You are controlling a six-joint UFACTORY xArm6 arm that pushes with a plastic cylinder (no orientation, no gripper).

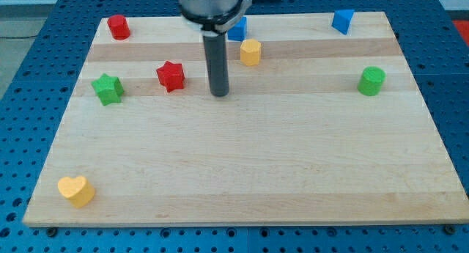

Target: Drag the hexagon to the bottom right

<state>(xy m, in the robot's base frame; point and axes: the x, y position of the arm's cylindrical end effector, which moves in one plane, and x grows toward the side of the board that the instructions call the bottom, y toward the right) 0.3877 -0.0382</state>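
Observation:
The yellow hexagon block (250, 52) stands near the view's top, a little right of centre. My tip (220, 93) rests on the wooden board (242, 172), below and to the left of the hexagon, a short gap apart from it. A red star block (170, 75) lies to the left of my tip. A blue block (237, 28) sits just above the hexagon, partly hidden behind the rod's mount.
A red cylinder (118, 26) is at the top left, a green star (108, 89) at the left, a yellow heart (76, 190) at the bottom left, a blue block (341, 21) at the top right, a green cylinder (371, 81) at the right.

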